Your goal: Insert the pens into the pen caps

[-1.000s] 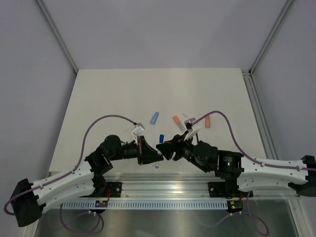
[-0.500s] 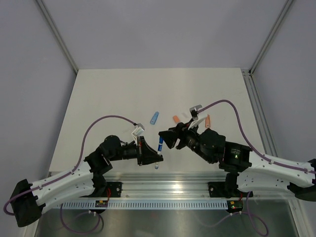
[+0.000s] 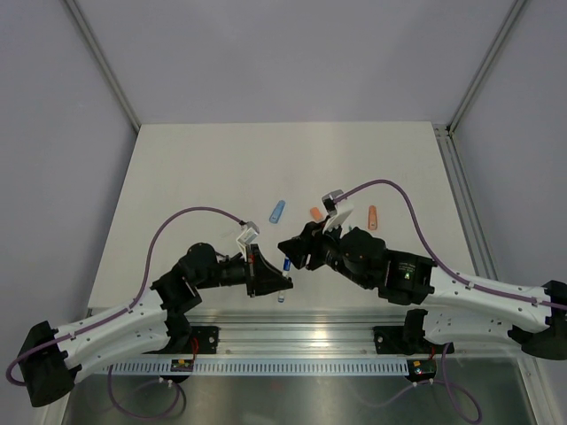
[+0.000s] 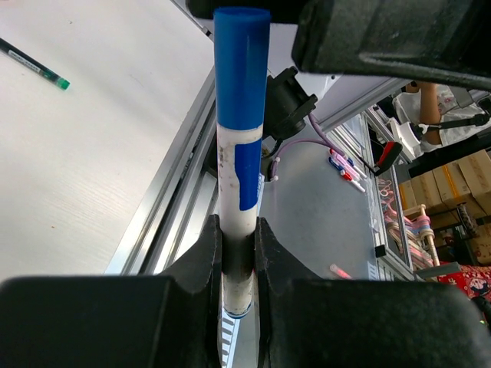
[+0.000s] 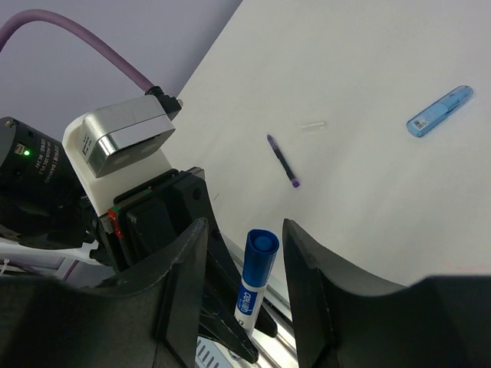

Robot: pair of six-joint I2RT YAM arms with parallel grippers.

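A pen with a white barrel [image 4: 238, 192] stands upright in my left gripper [image 4: 238, 226], which is shut on its lower barrel. A blue pen cap [image 4: 242, 69] sits on its upper end. In the right wrist view that blue cap [image 5: 259, 257] stands between the fingers of my right gripper [image 5: 244, 238], which is open and clear of it on both sides. From above, the pen [image 3: 285, 264] shows between the left gripper [image 3: 280, 283] and the right gripper [image 3: 289, 251], near the table's front edge.
On the table lie a light blue cap [image 3: 277, 211], two orange caps [image 3: 315, 213] [image 3: 373, 217], a thin dark purple-tipped pen [image 5: 282, 161], a small clear cap [image 5: 313, 125] and a green-tipped pen [image 4: 34, 64]. The metal rail [image 3: 292, 319] runs just in front of the grippers.
My right gripper drew back up and to the right, then came left again, and its open jaws now flank the capped end. The left gripper has kept its hold and place.
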